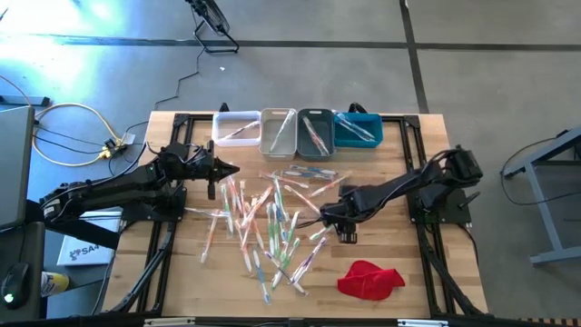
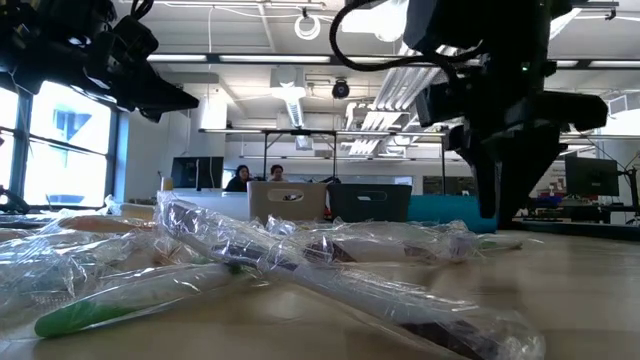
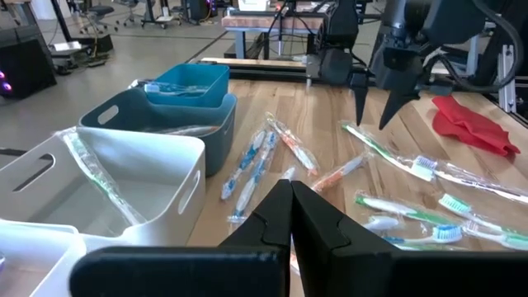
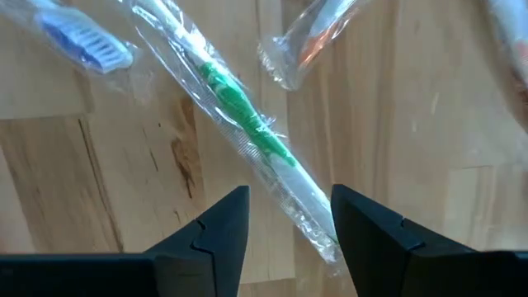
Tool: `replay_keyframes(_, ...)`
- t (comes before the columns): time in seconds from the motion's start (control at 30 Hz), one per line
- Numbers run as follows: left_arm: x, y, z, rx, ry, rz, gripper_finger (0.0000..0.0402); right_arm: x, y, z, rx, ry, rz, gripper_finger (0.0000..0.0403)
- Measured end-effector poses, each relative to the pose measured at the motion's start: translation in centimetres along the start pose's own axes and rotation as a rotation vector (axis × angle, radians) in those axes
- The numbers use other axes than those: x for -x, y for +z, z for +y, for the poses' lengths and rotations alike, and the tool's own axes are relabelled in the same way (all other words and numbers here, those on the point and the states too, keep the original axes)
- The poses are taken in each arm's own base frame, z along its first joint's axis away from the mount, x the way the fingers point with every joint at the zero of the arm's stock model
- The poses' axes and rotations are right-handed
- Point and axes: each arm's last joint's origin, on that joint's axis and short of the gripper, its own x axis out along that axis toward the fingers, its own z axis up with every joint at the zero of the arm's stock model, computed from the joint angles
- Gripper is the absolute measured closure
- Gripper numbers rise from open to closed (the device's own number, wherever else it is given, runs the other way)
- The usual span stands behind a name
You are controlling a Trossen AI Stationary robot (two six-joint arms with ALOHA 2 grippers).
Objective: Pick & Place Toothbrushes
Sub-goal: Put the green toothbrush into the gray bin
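Many wrapped toothbrushes [image 1: 268,222] lie scattered on the wooden table's middle. My right gripper [image 1: 334,222] points down over the pile's right side, open. In the right wrist view its fingers [image 4: 223,227] stand on either side of one end of a green-handled toothbrush [image 4: 247,115] in a clear wrapper, which lies flat and slantwise on the wood. The left wrist view shows the right gripper [image 3: 374,111] with its tips just above the table. My left gripper [image 1: 231,169] hovers shut at the pile's far left, holding nothing.
Along the far edge stand a white bin [image 1: 236,127], a beige bin [image 1: 279,132], a grey bin [image 1: 316,134] and a blue bin [image 1: 358,130], each with one or two toothbrushes inside. A red cloth [image 1: 370,279] lies at the near right. People sit beyond the table [image 2: 258,176].
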Motion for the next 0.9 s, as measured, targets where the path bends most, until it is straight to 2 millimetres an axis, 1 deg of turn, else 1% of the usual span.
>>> replay_keyframes(0.33, 0.0, 0.0, 0.0, 0.024, -0.001, 0.004, 0.0401, -1.5, 0.3, 0.1, 0.012, -0.045, 0.017, 0.0236)
replay_keyframes(0.9, 0.0, -0.1, 0.0, 0.026, -0.002, 0.007, 0.0401, -1.7, 0.4, 0.3, 0.026, -0.008, 0.018, 0.0236)
